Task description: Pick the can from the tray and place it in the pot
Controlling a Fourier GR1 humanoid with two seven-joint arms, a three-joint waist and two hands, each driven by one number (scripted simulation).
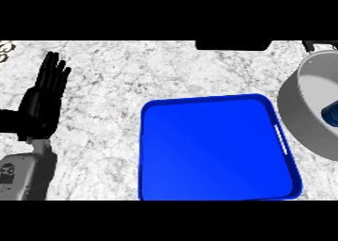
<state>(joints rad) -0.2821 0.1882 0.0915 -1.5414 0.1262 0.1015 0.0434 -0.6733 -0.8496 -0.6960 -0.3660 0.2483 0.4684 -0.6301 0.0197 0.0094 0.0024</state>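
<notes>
- Left hand [41, 101]: at the view's left side over the counter [130, 66], well apart from the tray. Fingers straight and close together, pointing up the view. Holds nothing and touches none of the task's things.
- Left forearm [22, 174]: grey, comes in from the lower left corner.
- Can [336, 113]: inside the pot, near its middle, cut by the view's right edge. Looks tilted or on its side, can't tell which. Dark blue body, with a bit of red at the top.
- Pot [296, 101]: grey, round, at the right edge and partly out of view. Its near wall is just beside the tray's upper right corner. Dark handle [323, 45] at its top.
- Tray [213, 146]: blue, rounded rectangle, centre to lower centre, flat on the counter. White slot handle [283, 139] on its right rim.
- Counter: grey-white marble.
- Black block [234, 44]: at the top edge, above the tray. Can't tell what it is.
</notes>
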